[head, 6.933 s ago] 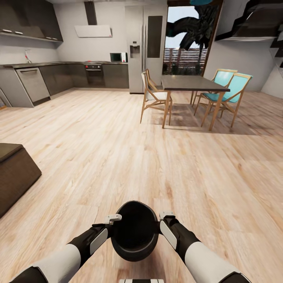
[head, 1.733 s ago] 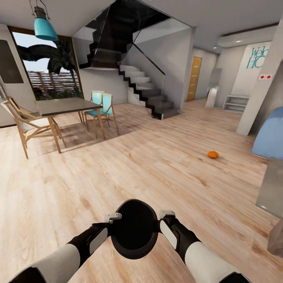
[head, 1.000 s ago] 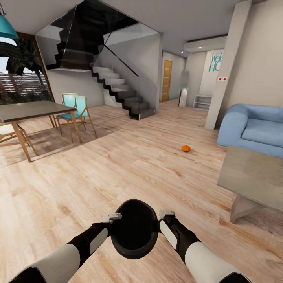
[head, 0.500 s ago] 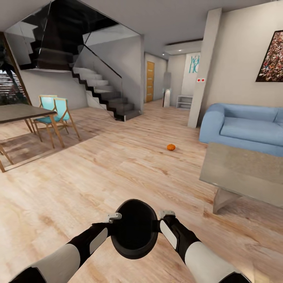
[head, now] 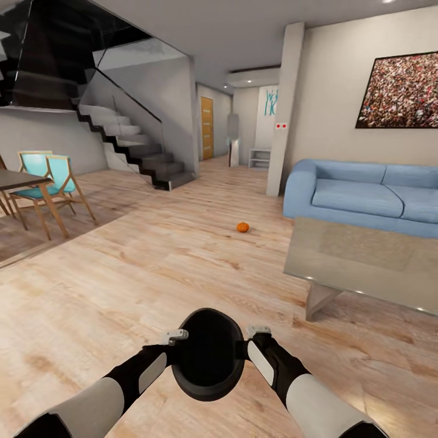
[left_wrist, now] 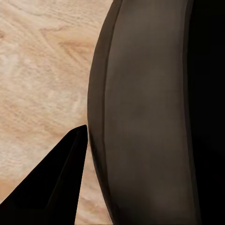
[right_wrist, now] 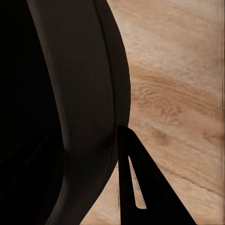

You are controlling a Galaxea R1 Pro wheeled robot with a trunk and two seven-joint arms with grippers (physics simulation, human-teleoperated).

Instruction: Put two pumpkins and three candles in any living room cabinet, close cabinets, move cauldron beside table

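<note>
I hold a black round cauldron (head: 208, 359) low in front of me, between both arms and above the wood floor. My left gripper (head: 176, 336) is shut on its left rim and my right gripper (head: 256, 333) on its right rim. In the left wrist view the cauldron's dark wall (left_wrist: 150, 117) sits beside one black finger (left_wrist: 56, 192). The right wrist view has the wall (right_wrist: 79, 93) next to a finger (right_wrist: 140, 187). A small orange pumpkin (head: 243, 227) lies on the floor ahead, left of the glass-topped coffee table (head: 365, 258).
A blue sofa (head: 359, 196) stands behind the coffee table under a wall picture. A pillar (head: 281, 109) rises beside the sofa. A dining table (head: 9, 180) with teal chairs (head: 55, 176) is at the left, stairs (head: 131, 143) behind. Open wood floor lies between me and the pumpkin.
The whole view has swung to the right: the dining table slid out at the left, while the sofa, picture and coffee table came further in. Arms and cauldron hold the same pose.
</note>
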